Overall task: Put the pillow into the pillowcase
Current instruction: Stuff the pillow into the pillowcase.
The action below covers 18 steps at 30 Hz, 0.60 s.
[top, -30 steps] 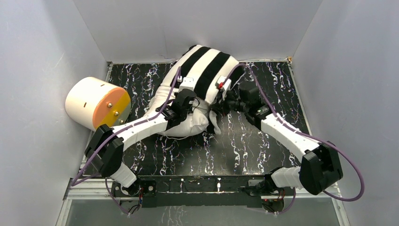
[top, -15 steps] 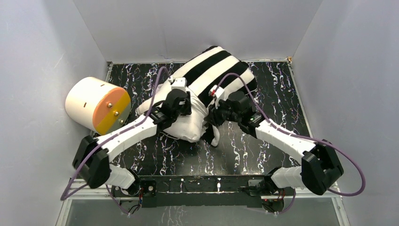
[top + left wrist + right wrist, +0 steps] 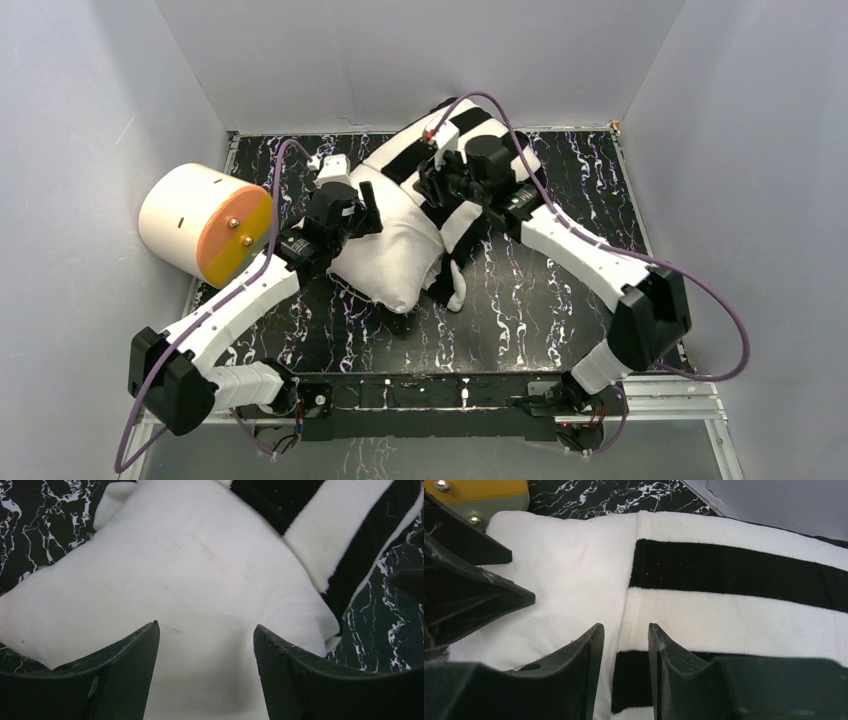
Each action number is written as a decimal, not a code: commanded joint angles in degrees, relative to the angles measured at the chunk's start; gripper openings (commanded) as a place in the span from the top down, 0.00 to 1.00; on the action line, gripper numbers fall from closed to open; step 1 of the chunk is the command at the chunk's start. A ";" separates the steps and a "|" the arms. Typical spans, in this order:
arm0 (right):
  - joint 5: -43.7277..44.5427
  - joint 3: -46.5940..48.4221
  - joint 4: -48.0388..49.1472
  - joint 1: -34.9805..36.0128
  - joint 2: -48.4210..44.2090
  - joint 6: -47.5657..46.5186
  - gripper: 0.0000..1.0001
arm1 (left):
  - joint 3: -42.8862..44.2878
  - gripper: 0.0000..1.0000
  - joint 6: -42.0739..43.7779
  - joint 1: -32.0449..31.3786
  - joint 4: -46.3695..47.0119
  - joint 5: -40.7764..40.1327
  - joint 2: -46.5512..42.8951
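Finding: my left gripper (image 3: 205, 630) hangs over the bare part of the pillow (image 3: 200, 580), fingers wide apart, nothing between them. My right gripper (image 3: 624, 627) sits over the line where the pillowcase (image 3: 734, 615) hem meets the pillow. Its fingers are parted by a narrow gap and are not clamped on any cloth that I can see.

Position: the pillow lies slantwise on the black marbled tabletop (image 3: 540, 300). Its far end is inside the striped pillowcase and its near end is bare, pointing toward my bases. I judge the task roughly half done.

Reasoning: I judge the right gripper is placed at the hem because that edge must be pulled nearward over the remaining white bulk. The left stands wide, suited to a thick fold of pillow. The right stands narrow, suited to pinching thin fabric.

Count: one pillow, one pillowcase, two grippers. One cream cylinder with an orange face (image 3: 205, 220) lies at the left wall, well apart from the work.
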 commanded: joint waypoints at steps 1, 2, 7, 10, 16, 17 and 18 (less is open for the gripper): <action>1.81 7.89 -1.44 0.46 6.43 -4.37 0.53 | -1.17 0.32 0.77 3.94 2.58 1.86 3.60; 1.99 8.93 -1.58 0.48 7.82 -4.86 0.52 | -1.79 0.32 0.76 4.35 4.00 2.35 4.92; 1.80 12.62 -2.64 0.72 14.15 -6.05 0.47 | -5.39 0.63 -0.20 5.82 9.59 4.59 11.06; 1.64 14.47 -2.80 1.04 17.06 -6.47 0.45 | -7.47 0.85 -0.89 6.17 11.57 4.72 12.76; 2.31 19.66 -5.58 2.67 21.41 -7.54 0.44 | -9.94 1.00 -0.68 6.59 17.75 6.21 12.88; 2.87 19.23 -5.25 3.22 21.47 -7.92 0.43 | -9.76 1.00 -0.68 6.63 17.84 6.37 13.00; 3.87 18.97 -4.99 3.97 21.62 -8.71 0.41 | -9.50 1.00 -0.68 6.67 17.79 6.47 13.14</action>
